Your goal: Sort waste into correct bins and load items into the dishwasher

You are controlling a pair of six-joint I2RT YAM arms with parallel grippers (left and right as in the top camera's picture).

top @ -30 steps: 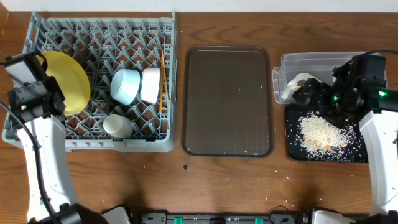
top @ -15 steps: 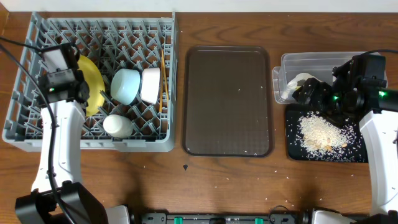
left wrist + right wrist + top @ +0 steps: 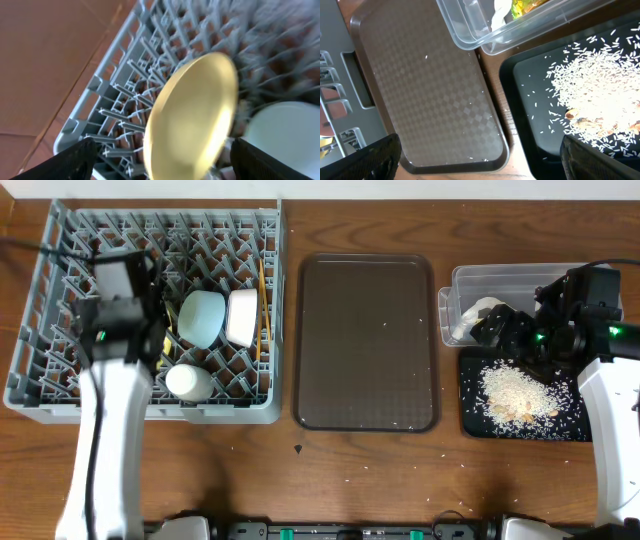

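The round yellow plate (image 3: 192, 117) stands on edge among the pegs of the grey dish rack (image 3: 60, 385). My left gripper (image 3: 164, 150) is open, one finger on each side of the plate with a gap to both. In the overhead view the left arm (image 3: 122, 305) hides most of the plate. Beside it sit a light blue bowl (image 3: 200, 317), a white bowl (image 3: 243, 317), a whitish cup (image 3: 188, 383) and chopsticks (image 3: 263, 300). My right gripper (image 3: 480, 150) is open and empty above the black tray (image 3: 530, 105), which holds rice (image 3: 600, 85).
A dark brown serving tray (image 3: 365, 340) lies between the rack and the bins. The clear tub (image 3: 520, 278) at the back right holds white paper (image 3: 480, 312) and a green-and-orange wrapper (image 3: 530, 6). A few crumbs dot the wooden table (image 3: 300, 480).
My left arm moved right across the rack with the yellow plate. The plate went from leaning at the left side to standing among the pegs, and the left jaws opened off it.
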